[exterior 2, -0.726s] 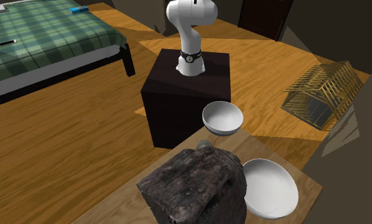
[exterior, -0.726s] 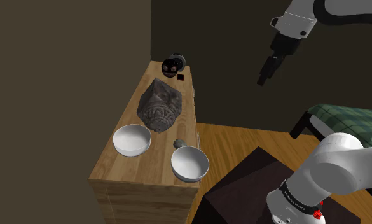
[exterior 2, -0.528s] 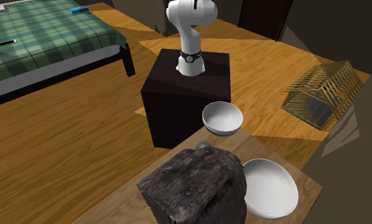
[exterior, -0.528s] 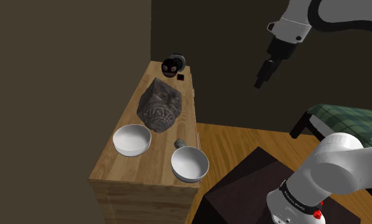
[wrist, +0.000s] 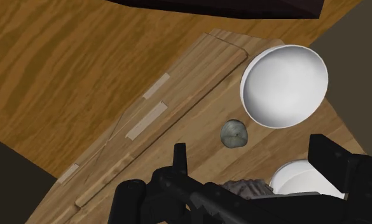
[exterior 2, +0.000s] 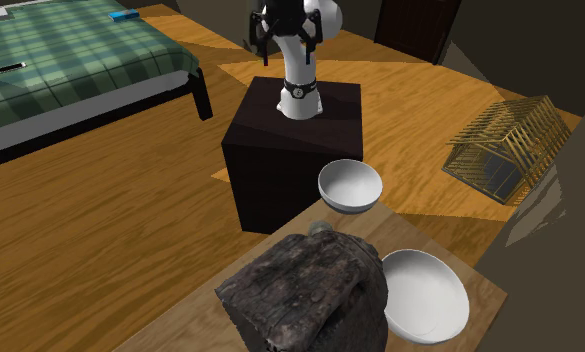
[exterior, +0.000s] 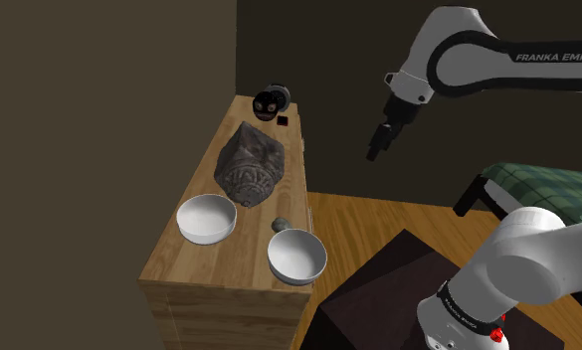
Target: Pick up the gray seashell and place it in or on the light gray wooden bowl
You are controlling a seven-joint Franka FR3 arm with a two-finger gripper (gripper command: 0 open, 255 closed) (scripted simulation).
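The small gray seashell [exterior: 279, 226] lies on the wooden dresser top [exterior: 179, 257], between a dark carved rock [exterior: 249, 164] and a white bowl [exterior: 296, 256] near the dresser's edge. A second white bowl [exterior: 207, 218] sits to the shoulder view's left. My gripper [exterior: 376, 149] hangs high in the air, off to the right of the dresser, open and holding nothing. In the wrist view the seashell [wrist: 234, 133] lies far below the spread fingers [wrist: 179, 156], beside one bowl [wrist: 283, 86]. From the second exterior view the seashell [exterior 2: 320, 228] peeks out behind the rock [exterior 2: 305, 290].
A dark round object [exterior: 272, 99] stands at the dresser's far end. The black stand [exterior 2: 295, 140] is right beside the dresser. A green plaid bed [exterior 2: 60, 60] and a golden wire frame [exterior 2: 505, 145] stand on the wooden floor. Walls border the dresser's far side.
The arm has swung toward the shoulder view's left and lower, bringing the gripper closer to the dresser. The gripper has come into the top of the second exterior view. Nothing on the dresser moved.
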